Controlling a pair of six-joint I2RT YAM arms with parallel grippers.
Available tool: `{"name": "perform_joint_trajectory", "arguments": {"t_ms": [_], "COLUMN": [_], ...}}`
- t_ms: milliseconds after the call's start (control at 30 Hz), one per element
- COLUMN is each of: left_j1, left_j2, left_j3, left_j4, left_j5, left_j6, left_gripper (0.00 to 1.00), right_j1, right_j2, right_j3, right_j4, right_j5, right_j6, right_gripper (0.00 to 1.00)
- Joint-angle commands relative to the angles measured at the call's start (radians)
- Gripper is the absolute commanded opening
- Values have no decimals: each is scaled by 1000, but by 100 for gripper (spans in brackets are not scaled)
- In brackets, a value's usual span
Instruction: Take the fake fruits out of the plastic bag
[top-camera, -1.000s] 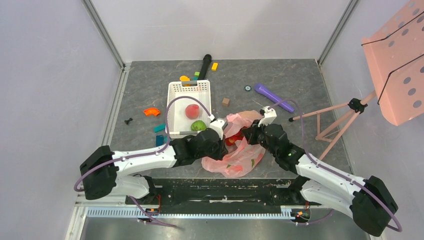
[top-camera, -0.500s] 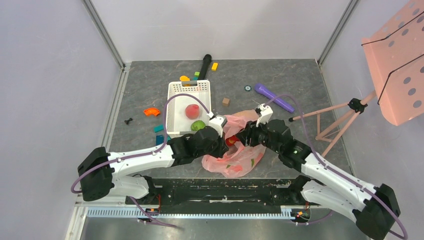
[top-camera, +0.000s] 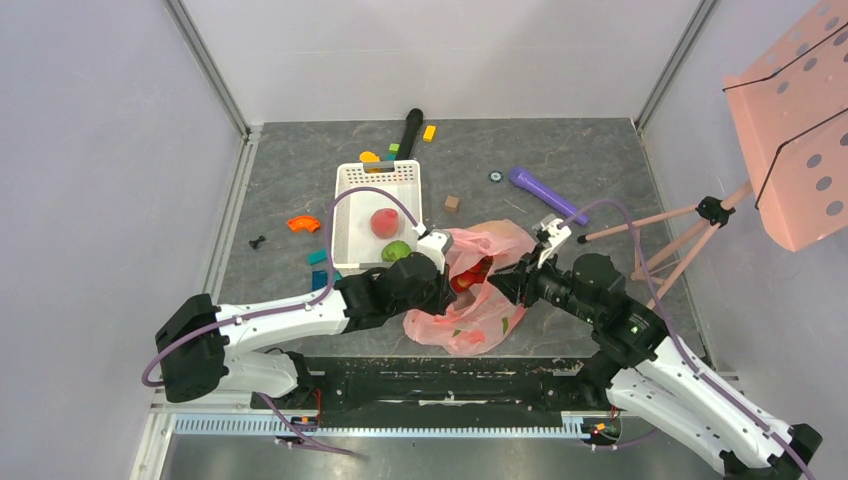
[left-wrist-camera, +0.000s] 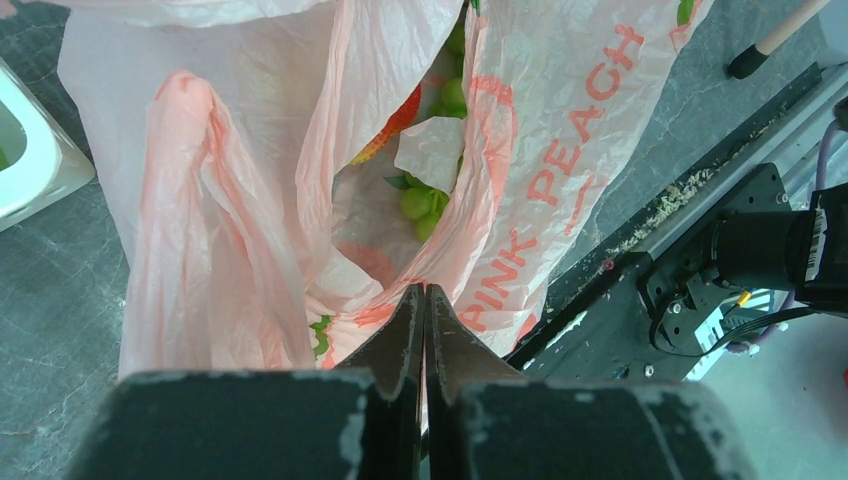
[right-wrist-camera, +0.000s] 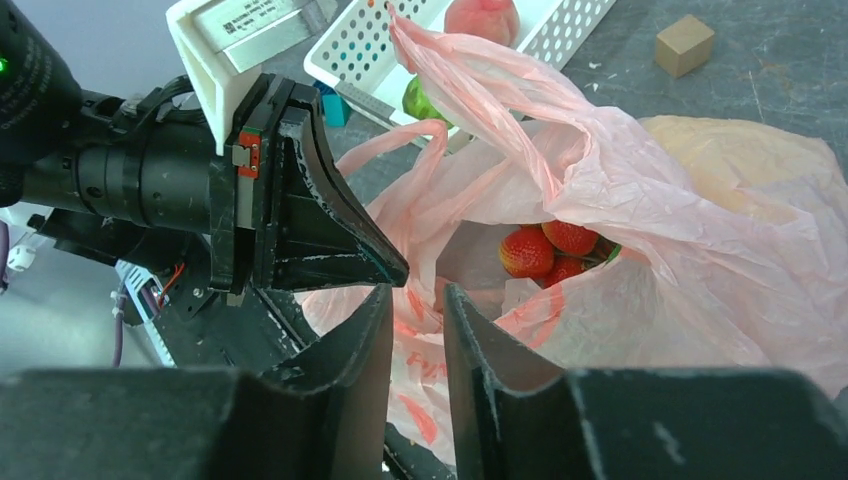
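The pink plastic bag (top-camera: 482, 305) lies crumpled between my two arms with its mouth open. My left gripper (top-camera: 447, 274) is shut on the bag's near rim (left-wrist-camera: 424, 290). Red berries (right-wrist-camera: 548, 250) show inside the mouth, and small green fruits (left-wrist-camera: 420, 205) lie deeper in. My right gripper (right-wrist-camera: 415, 295) hovers at the bag's right side (top-camera: 506, 285). Its jaws are a little apart, with only bag film behind the gap. A pink-red peach (top-camera: 382, 222) and a green apple (top-camera: 397, 250) sit in the white basket (top-camera: 378, 172).
A purple cylinder (top-camera: 548, 195) lies behind the bag, near a brown cube (top-camera: 452, 203). A black cylinder (top-camera: 410, 128) and coloured blocks (top-camera: 303, 223) lie around the basket. A pink stand with tripod legs (top-camera: 700, 215) occupies the right side.
My right arm has risen, out of the bag's mouth, and its jaws have parted. The bag's far side has spread rightward. My left gripper stays put.
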Motion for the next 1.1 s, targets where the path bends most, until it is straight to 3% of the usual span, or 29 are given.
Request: {"name": "perform_joint_trajectory", "arguments": {"t_ms": [0, 200, 333, 567, 733, 1067], "left_j1": [-2, -1, -3, -1, -1, -1], "left_j2": [-3, -1, -2, -30, -33, 3], "left_j3": [-2, -14, -26, -69, -77, -80], "left_j4": [25, 25, 19, 16, 18, 41], "left_j5": [-19, -29, -43, -66, -66, -50], "left_j6": [13, 1, -4, -16, -18, -17], "left_gripper": [2, 2, 2, 2, 2, 2], "right_j1": [36, 269, 330, 327, 268, 122], "right_j2": [66, 220, 319, 524, 650, 634], "right_j3": [65, 117, 88, 81, 139, 64], "right_j4": [-32, 6, 73, 168, 189, 190], "right_j5": [12, 280, 435, 652, 664, 716], "right_j6": [-26, -15, 31, 98, 113, 213], "right_gripper": [25, 24, 23, 21, 21, 24]}}
